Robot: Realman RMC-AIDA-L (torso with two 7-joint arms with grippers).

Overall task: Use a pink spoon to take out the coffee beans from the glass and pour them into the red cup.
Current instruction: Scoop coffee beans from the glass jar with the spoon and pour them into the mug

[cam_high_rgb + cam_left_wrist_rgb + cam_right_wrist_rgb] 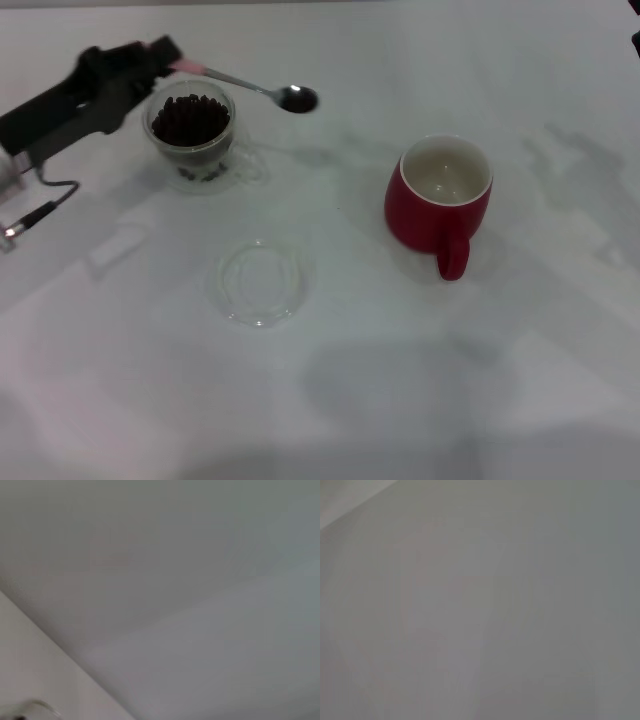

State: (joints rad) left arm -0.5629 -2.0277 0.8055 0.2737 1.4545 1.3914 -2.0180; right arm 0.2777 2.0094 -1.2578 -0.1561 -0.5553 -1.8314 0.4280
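white table (400, 400) (matte, shadowed); left gripper (168, 56) jaws clamp pink spoon (250, 88) beside glass (192, 132).

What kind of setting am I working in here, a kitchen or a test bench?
Probably a test bench, not a kitchen: a plain white table holds only the glass of coffee beans, a red cup and a clear dish. The left gripper holds the pink spoon.
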